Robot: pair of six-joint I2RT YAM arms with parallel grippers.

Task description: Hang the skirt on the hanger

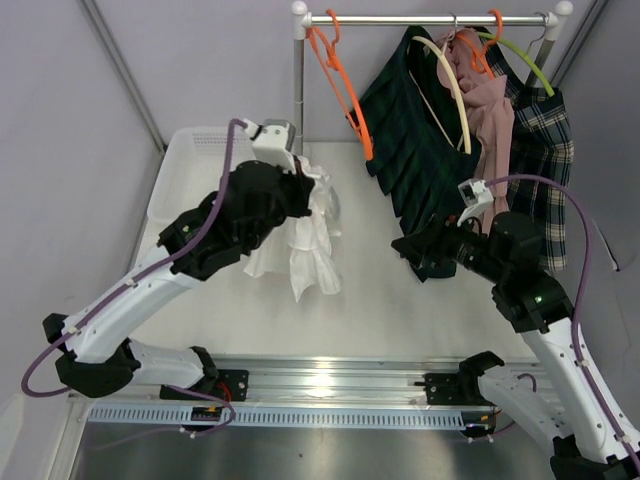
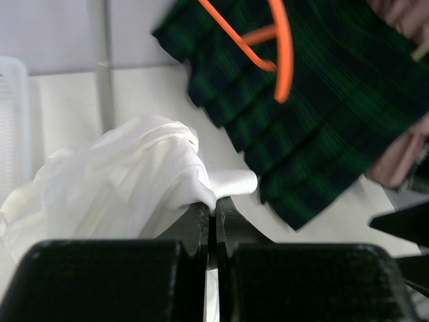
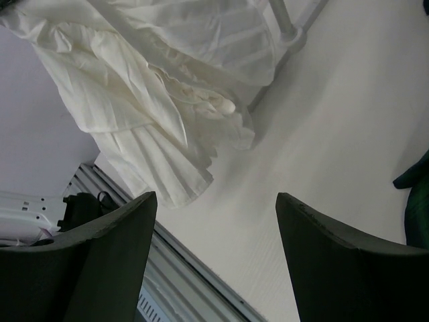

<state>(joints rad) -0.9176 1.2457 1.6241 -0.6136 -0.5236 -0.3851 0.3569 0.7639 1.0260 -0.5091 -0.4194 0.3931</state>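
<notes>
The white pleated skirt (image 1: 312, 240) hangs bunched from my left gripper (image 1: 308, 188), above the table. In the left wrist view the left gripper (image 2: 213, 209) is shut on a fold of the skirt (image 2: 120, 181). An empty orange hanger (image 1: 345, 85) hangs on the rail just up and right of it, and shows in the left wrist view (image 2: 283, 54). My right gripper (image 1: 415, 250) is open and empty, well above the table to the right of the skirt. In the right wrist view the right gripper (image 3: 214, 221) points at the skirt's hem (image 3: 154, 87).
A dark green pleated skirt (image 1: 420, 140) hangs on a cream hanger (image 1: 452, 90), close above my right gripper. A pink garment (image 1: 492, 115), a plaid skirt (image 1: 545, 165) and a lime hanger (image 1: 522, 60) fill the rail's right end. A white basket (image 1: 190, 160) stands at back left.
</notes>
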